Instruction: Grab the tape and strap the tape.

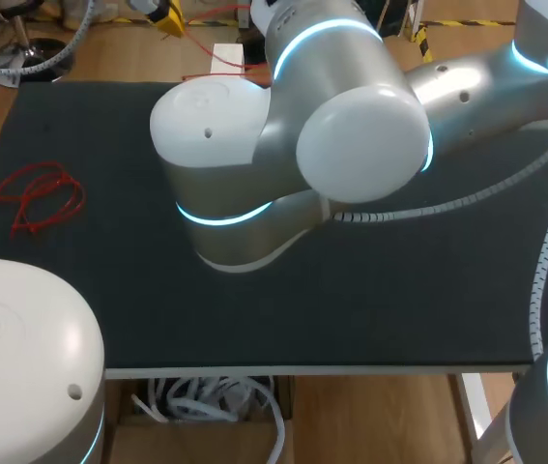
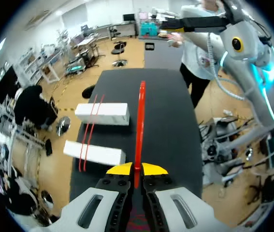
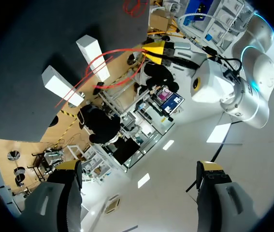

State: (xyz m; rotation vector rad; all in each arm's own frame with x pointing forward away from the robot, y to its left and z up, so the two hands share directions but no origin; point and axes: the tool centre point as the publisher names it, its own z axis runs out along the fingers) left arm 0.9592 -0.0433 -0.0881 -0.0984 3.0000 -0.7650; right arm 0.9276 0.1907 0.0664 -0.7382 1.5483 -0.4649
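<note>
A red tape strand (image 2: 139,125) runs straight ahead from my left gripper (image 2: 137,169), whose yellow tips are shut on it. Beside that gripper two white blocks (image 2: 103,113) (image 2: 94,153) lie at the edge of the black table, with a red tape loop (image 2: 86,140) across both. The right wrist view shows the same blocks (image 3: 93,58) and loop (image 3: 103,67), with the left gripper (image 3: 155,48) holding the strand past them. My right gripper (image 3: 139,169) is high above, jaws wide apart, nothing between them. In the head view the right gripper is hidden behind the right arm (image 1: 293,155).
A loose tangle of red tape (image 1: 37,198) lies on the black table (image 1: 399,290) at the left. A white block end (image 1: 227,58) peeks out at the far edge behind the right arm. My left arm's housing (image 1: 22,358) fills the near left corner.
</note>
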